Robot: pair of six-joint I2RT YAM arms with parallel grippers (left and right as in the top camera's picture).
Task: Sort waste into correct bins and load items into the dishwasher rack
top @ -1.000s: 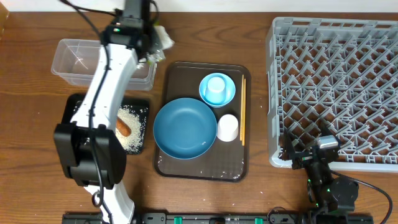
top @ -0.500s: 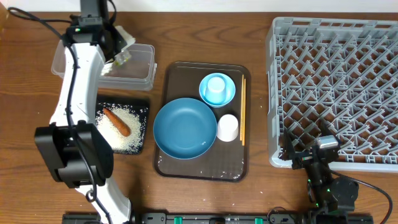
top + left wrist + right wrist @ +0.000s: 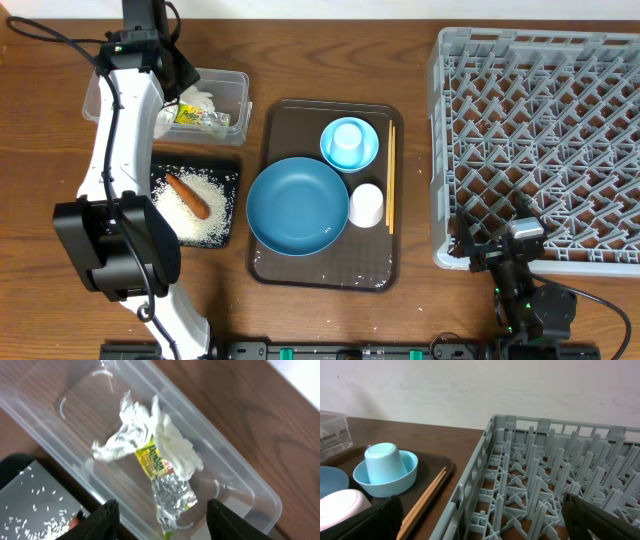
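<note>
Crumpled white wrappers (image 3: 200, 110) (image 3: 155, 455) with a green-yellow bit lie inside the clear tub (image 3: 236, 82) (image 3: 235, 472). My left gripper (image 3: 178, 80) (image 3: 162, 512) hangs open just above them, holding nothing. Beside the tub, the black tray (image 3: 226, 166) holds rice (image 3: 212, 215) and the carrot (image 3: 187, 195). On the brown tray (image 3: 270, 120) stand the dark-blue bowl (image 3: 297, 207), the light-blue bowl (image 3: 362, 155) (image 3: 402, 477), the white cup (image 3: 366, 205) (image 3: 340, 507) and the chopsticks (image 3: 390, 175) (image 3: 427, 492). My right gripper (image 3: 495, 240) (image 3: 485, 525) is open at the near-left corner of the grey rack (image 3: 540, 140) (image 3: 545, 485).
An upturned light-blue cup (image 3: 347, 140) (image 3: 382, 462) stands in the light-blue bowl. A few rice grains lie on the brown tray's near end (image 3: 340, 270). The left arm (image 3: 125, 150) reaches over the black tray's left side.
My left arm swung left over the clear tub and its jaws opened. The wrappers it carried now lie in the tub. The right arm has not moved.
</note>
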